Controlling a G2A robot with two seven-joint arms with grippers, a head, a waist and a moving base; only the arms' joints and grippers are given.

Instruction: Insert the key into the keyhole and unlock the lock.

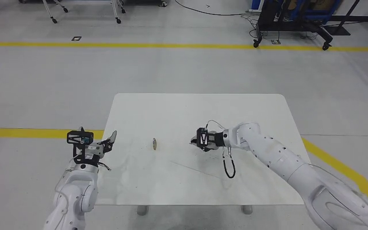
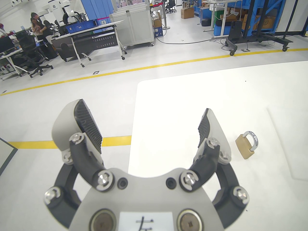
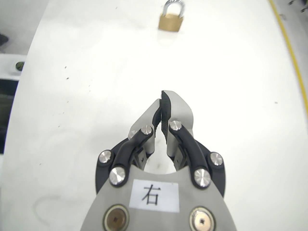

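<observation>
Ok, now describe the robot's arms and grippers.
The left arm and right arm have rounded white shells. The left gripper and right gripper each have a silver base plate, black curved links with silver screws, and grey fingers faced with black ribbed pads. Each plate carries a white label with one black character. A black cable loops by the right wrist.

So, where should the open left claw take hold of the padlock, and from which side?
Grip the padlock by its brass body, not the round shackle. It seems to stand upright, its broad flat faces turned to the robot's left and right. The left claw would probably do best from above, one pad on each flat face.
</observation>
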